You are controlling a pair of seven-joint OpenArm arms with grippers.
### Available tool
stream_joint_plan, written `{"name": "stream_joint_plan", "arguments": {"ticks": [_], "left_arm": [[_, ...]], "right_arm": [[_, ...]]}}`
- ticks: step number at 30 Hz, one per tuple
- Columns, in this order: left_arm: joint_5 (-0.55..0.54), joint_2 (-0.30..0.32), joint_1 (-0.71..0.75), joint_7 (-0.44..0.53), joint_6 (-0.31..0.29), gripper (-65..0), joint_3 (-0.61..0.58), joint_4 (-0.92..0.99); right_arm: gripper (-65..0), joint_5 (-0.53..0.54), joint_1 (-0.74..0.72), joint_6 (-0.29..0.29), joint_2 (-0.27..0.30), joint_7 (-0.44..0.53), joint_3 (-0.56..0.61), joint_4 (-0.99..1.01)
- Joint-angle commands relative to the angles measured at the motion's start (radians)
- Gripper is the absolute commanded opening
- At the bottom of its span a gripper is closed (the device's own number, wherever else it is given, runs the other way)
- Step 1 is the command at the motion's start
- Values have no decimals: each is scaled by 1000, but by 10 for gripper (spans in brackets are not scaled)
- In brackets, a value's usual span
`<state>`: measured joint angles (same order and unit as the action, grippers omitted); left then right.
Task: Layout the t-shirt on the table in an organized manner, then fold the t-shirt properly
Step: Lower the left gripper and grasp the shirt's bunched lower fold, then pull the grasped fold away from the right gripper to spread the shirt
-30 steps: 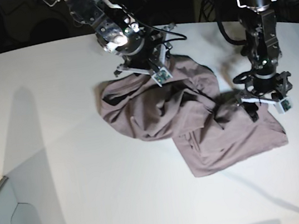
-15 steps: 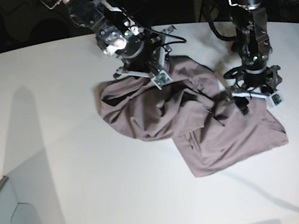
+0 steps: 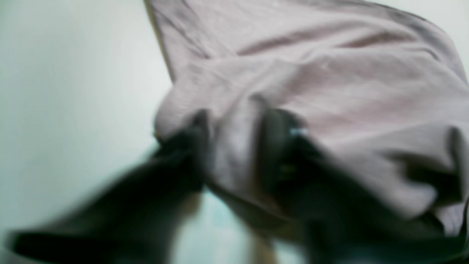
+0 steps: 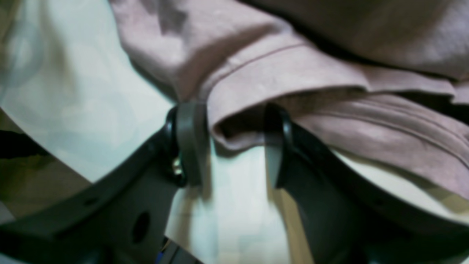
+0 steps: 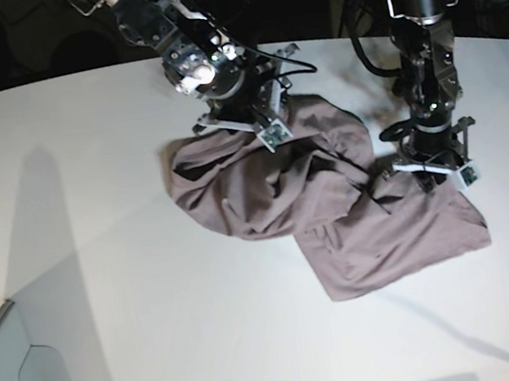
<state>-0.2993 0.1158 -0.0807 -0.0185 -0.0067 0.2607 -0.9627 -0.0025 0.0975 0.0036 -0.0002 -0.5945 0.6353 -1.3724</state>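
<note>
Both pincers are part open at the crumpled t-shirt (image 5: pixel 332 193) on the tabletop (image 5: pixel 104 270): left pincer (image 3: pixel 234 146) closing on a fabric bunch, right pincer (image 4: pixel 234 139) open around a hemmed edge, likely for spreading it flat.

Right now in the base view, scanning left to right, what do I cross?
Bare table → right claw at the bunched far-left part of the t-shirt → left claw at the shirt's far-right edge.
</note>
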Motion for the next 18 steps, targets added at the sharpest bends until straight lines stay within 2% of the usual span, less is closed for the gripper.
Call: {"name": "stream_joint_plan", "arguments": {"ticks": [1, 2, 4, 6, 12, 18], "left_arm": [[-1, 8, -14, 21, 1, -618, 2, -19], [-1, 8, -14, 19, 4, -650, 2, -31], [-1, 6, -9, 18, 4, -631, -1, -74], [-1, 6, 19, 18, 6, -650, -5, -151], [-1, -20, 46, 16, 7, -650, -10, -376], [-1, -17, -41, 16, 11, -650, -139, -410]], "right_arm": [[-389, -1, -8, 3, -8, 6, 1, -11], [-389, -3, -8, 3, -7, 6, 1, -9], [-390, -3, -9, 3, -7, 6, 1, 1], [-390, -3, -22, 3, -7, 5, 1, 24], [-391, -3, -29, 3, -7, 6, 1, 64], [-391, -3, -29, 3, -7, 6, 1, 64]]}}
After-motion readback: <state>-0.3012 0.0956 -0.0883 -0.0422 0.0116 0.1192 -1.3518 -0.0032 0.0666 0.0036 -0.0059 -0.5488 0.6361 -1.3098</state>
